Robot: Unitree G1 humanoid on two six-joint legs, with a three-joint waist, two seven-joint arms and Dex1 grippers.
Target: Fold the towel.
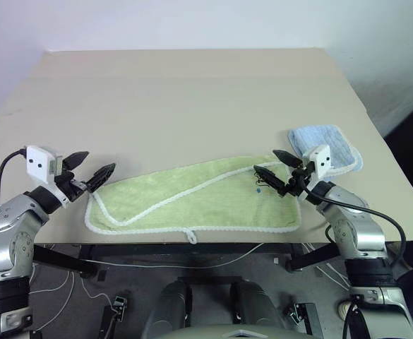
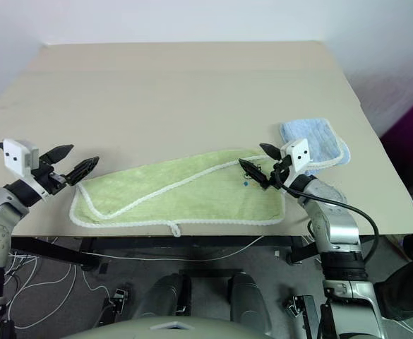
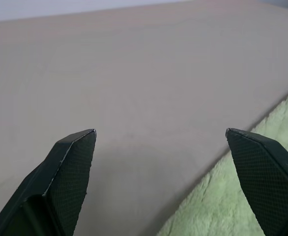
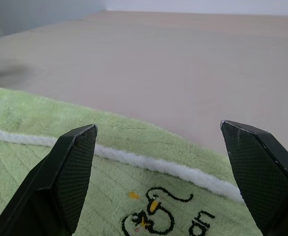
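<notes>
The light yellow-green towel [image 1: 192, 201] lies folded lengthwise along the table's near edge, its white-stitched upper layer slanting across it and a small white loop [image 1: 190, 235] hanging at the front. My left gripper [image 1: 94, 167] hovers open at the towel's left end, holding nothing. My right gripper [image 1: 275, 165] is open above the right end, over a small embroidered mark [image 4: 158, 216]. In the right wrist view the white edging [image 4: 148, 163] runs between the fingers [image 4: 70, 167]. Beside my left fingertips [image 3: 262, 167] in the left wrist view lies the towel's edge [image 3: 222, 201].
A smaller light blue cloth [image 1: 330, 147] lies just behind the right gripper near the table's right edge. The beige table [image 1: 192, 99] stretches away bare behind the towel. Cables and frame bars show below the front edge.
</notes>
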